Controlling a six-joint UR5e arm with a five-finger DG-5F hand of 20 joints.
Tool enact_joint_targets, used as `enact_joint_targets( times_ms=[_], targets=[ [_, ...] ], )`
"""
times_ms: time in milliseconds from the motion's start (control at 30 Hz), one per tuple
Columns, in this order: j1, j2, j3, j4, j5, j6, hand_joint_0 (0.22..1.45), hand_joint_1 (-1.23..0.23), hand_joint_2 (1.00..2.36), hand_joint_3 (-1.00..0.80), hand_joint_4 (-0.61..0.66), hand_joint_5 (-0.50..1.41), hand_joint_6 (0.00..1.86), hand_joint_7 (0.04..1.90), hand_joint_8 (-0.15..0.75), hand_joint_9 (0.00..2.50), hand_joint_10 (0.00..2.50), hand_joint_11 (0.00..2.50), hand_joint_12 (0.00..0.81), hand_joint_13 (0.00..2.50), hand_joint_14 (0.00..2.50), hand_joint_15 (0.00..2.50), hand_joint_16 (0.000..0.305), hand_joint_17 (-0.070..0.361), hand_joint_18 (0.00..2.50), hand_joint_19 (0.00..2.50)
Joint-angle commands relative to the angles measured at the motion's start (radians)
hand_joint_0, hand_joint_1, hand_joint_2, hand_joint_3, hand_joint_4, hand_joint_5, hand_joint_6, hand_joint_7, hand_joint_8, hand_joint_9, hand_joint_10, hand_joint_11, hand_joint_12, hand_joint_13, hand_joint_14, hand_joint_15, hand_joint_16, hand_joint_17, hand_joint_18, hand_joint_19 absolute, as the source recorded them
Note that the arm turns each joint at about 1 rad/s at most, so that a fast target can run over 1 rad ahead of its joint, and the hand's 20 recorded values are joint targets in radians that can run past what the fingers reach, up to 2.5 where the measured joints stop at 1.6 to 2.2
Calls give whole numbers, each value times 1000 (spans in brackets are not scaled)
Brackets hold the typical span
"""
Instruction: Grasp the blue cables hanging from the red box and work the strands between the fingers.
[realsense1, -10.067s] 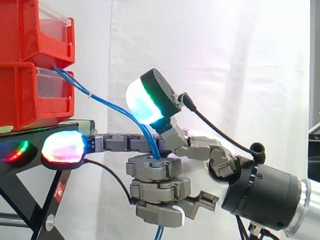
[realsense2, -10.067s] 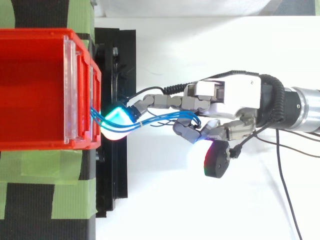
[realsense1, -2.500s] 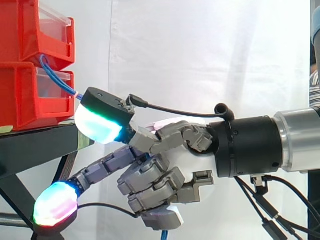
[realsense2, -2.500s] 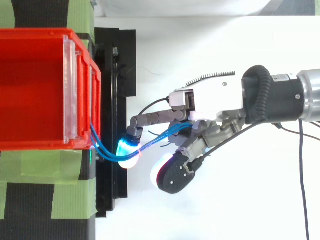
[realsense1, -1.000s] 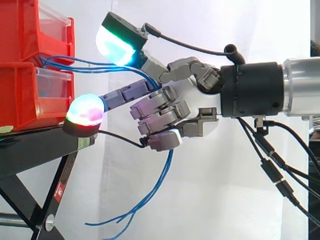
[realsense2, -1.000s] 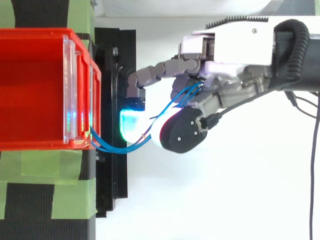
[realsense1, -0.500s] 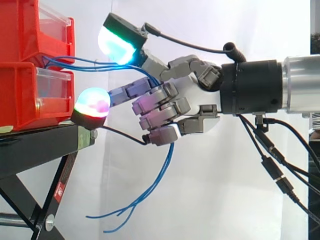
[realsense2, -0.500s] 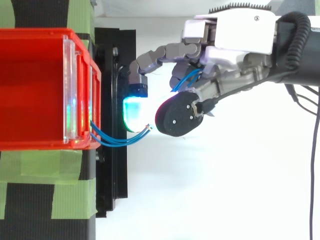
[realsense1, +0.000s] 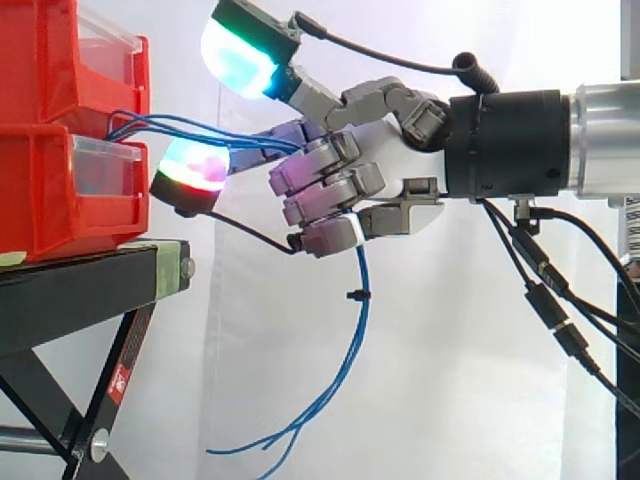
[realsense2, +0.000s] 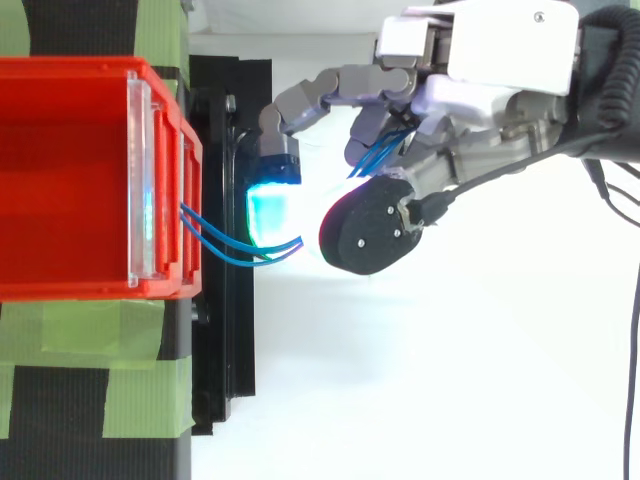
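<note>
cables, origin: blue cables (realsense1: 364, 310) come out at the seam between the red box (realsense1: 60, 60) and the lower red box (realsense1: 55, 190), at the front face. From the top they leave the box front (realsense2: 185, 215) as a few separate strands.
cables, run: the strands cross the gap about level, sagging a little, and pass into the hand (realsense1: 395, 165). They exit under the lowest curled finger and hang free in one long curve, with the loose ends splayed low, near the stand leg.
cables, detail: a small black tie (realsense1: 354, 294) sits on the hanging part just below the hand.
hand, state: clamped on the blue cables, with the grey fingers curled tight around the bundle against the palm.
hand, other digits: one finger reaches toward the boxes, and its pad (realsense1: 195, 165) glows red-green just under the strands. The thumb pad (realsense1: 238, 52) glows cyan-green, raised above the strands and not touching them.
hand, top: the palm housing (realsense2: 500, 50) is above the curled fingers, and the strands vanish between them.
clearance, box side: the reaching pad is near the lower red box front but apart from it, over the edge of the black stand (realsense1: 80, 290).
clearance, below: there is open room under the hand, to the right of the stand.
backdrop: a white curtain (realsense1: 450, 380).
</note>
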Motion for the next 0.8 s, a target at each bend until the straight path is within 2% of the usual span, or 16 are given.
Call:
enact_joint_targets(
  times_ms=[0,233,367,567,767],
  targets=[
    [-1,1,1,0,11,3,796,-582,1000,-1000,188,8,674,1048,481,1311,2500,2500,598,1750,2500,1545,228,171,2460,843],
    [2,1,1,0,14,-3,806,-623,1000,-1000,183,-14,720,1035,481,1311,2500,2500,598,1750,2500,1545,228,171,2460,843],
    [2,-1,1,0,12,-14,828,-658,1001,-987,185,-79,847,982,481,1311,2500,2500,598,1750,2500,1545,228,171,2460,843],
    [4,1,3,0,22,-17,861,-691,1000,-1000,191,-101,939,942,481,1311,2500,2500,598,1750,2500,1545,228,171,2460,843],
    [4,-1,1,0,22,-17,904,-663,1006,-847,190,-102,1091,905,481,1311,2500,2500,598,1750,2500,1545,228,171,2460,843]
  ],
)
